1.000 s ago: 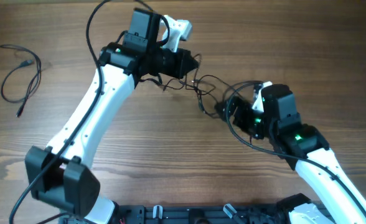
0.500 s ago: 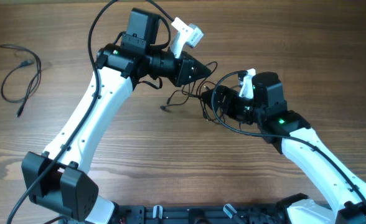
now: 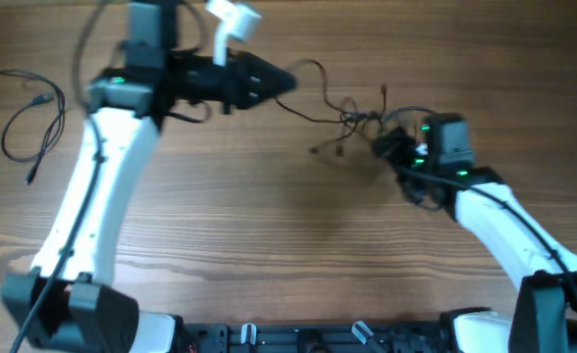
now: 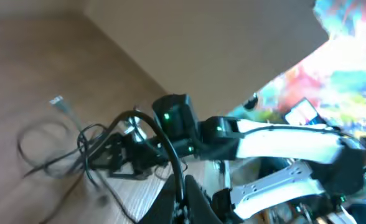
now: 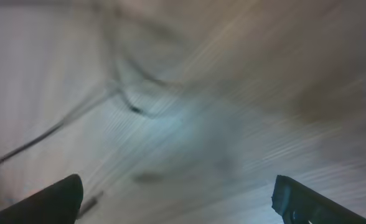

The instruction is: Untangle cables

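A small knot of thin black cables (image 3: pixel 352 118) hangs stretched between the two arms, above the wooden table. My left gripper (image 3: pixel 287 82) is raised at the top centre and shut on one thin strand (image 3: pixel 313 110) that runs right to the knot. In the left wrist view the shut fingers (image 4: pixel 183 200) pinch a black cable, and the knot (image 4: pixel 80 149) lies in front of the right arm. My right gripper (image 3: pixel 387 147) sits just right of the knot. In the blurred right wrist view its fingers (image 5: pixel 180 205) are wide apart with nothing between them, and a thin wire (image 5: pixel 130 99) is ahead.
A separate thin black cable (image 3: pixel 28 110) lies in a loose loop at the table's far left. The left arm's white link (image 3: pixel 97 196) crosses the left half of the table. The right arm (image 3: pixel 495 226) reaches in from the lower right.
My left gripper has lifted and swung back left, pulling its strand and stretching the knot out. My right arm has shifted right, and both wrist views are blurred by motion.
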`<state>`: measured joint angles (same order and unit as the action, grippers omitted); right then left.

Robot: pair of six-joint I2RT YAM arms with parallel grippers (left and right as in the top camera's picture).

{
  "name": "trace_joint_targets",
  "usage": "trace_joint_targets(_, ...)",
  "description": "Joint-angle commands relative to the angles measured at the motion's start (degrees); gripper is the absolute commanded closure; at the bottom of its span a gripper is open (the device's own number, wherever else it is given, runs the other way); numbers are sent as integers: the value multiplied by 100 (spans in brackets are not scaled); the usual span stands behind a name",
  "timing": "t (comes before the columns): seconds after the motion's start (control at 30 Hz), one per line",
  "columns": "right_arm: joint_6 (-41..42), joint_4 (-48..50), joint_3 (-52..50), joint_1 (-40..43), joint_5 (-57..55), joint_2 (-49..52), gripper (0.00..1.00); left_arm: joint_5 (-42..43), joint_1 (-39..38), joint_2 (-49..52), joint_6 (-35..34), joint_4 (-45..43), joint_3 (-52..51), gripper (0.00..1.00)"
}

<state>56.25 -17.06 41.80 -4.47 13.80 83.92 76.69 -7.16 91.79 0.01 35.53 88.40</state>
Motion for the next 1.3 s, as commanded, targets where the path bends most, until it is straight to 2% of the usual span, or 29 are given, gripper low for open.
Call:
trace_joint_targets(0.0,-579,-356,9,1176,-210,70,0,780,798,-538,-94,-20,87,96)
trace_joint_targets(0.13,-1019,-627,9,1974,166,70,0,793,1270,-737,-94,-20,87,96)
trace_joint_targets(0.2,-2151,-306,9,1934,1722,70,0,787,1180,-734,-92,-11,87,96)
trace_joint_targets(0.23,-2533,-240,9,1818,2361,70,0,745,1016,-734,-92,-22,87,96)
trace_joint_targets(0.27,-2629,-295,9,1716,2518,70,0,719,815,-734,-90,-33,87,96)
trace_joint_targets(0.4,-2625,-369,9,1491,2533,70,0,-9,-160,-734,-94,-568,87,96)
trace_joint_targets(0.47,-2627,-437,9,1464,2531,70,0,-1355,-785,-734,-92,-531,87,93)
trace_joint_targets(0.5,-2638,-494,9,1464,2527,70,0,-2677,-1091,-723,-94,-356,85,90)
trace_joint_targets(0.53,-2662,-549,9,1464,2527,70,0,-3891,-1351,-704,-96,-140,85,70)
trace_joint_targets(0.6,-2782,-629,9,1464,2461,70,0,-6022,-1976,-555,-94,538,85,55)
trace_joint_targets(0.67,-2782,-636,9,1464,2439,70,0,-7189,-2232,-321,-96,1084,85,58)
trace_joint_targets(0.7,-2780,-636,9,1464,2441,70,0,-7383,-2264,-201,-96,1296,85,59)
trace_joint_targets(0.8,-2911,-632,9,1464,2439,70,0,-7401,-2258,168,-476,1567,85,54)
trace_joint_targets(0.9,-3600,-682,9,1464,2468,68,0,-7311,-2271,675,-1451,1572,85,41)
trace_joint_targets(0.93,-3880,-656,55,1508,2463,55,0,-7187,-2286,852,-1714,1587,85,39)
trace_joint_targets(0.97,-3954,-774,199,1613,2468,26,0,-7042,-2297,990,-1749,1609,85,37)
trace_joint_targets(1.0,-3958,-1207,546,1812,2511,-59,1,-6878,-2299,1128,-1744,1663,83,34)
trace_joint_targets(1.07,-3980,-2087,1139,1954,2509,-313,0,-6572,-2302,1327,-1746,1836,81,34)
trace_joint_targets(1.13,-3978,-2673,1226,1871,2546,-710,1,-6271,-2358,1499,-1770,2013,74,33)
trace_joint_targets(1.27,-4050,-3773,1211,1478,2288,-1259,1,-6277,-2605,1843,-2479,2188,17,24)
